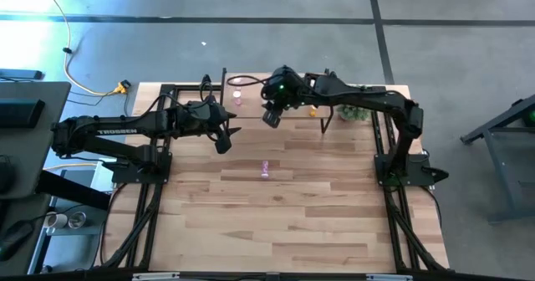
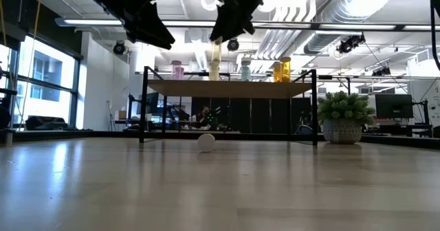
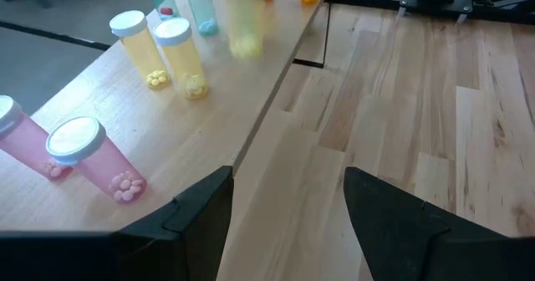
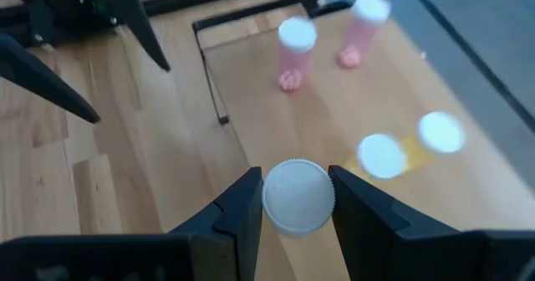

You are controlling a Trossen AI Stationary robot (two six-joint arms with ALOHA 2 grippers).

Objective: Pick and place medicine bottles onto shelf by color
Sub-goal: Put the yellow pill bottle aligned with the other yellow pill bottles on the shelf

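While the right gripper (image 4: pixel 294 199) pinches a yellow bottle (image 2: pixel 215 60) above the shelf (image 2: pixel 230 89), placing is under way; next it must lower it beside the yellow pair (image 3: pixel 163 51). The left gripper (image 3: pixel 288 210) hangs spread nearby; a pink bottle (image 1: pixel 265 169) waits on the worktop (image 1: pixel 292 222).

I count two pink bottles (image 3: pixel 88 157) at lower left, two yellow bottles (image 3: pixel 163 53) at upper left, one shelf (image 3: pixel 192 130), and one capped bottle (image 4: pixel 298 196) between my right fingers (image 4: pixel 242 210).
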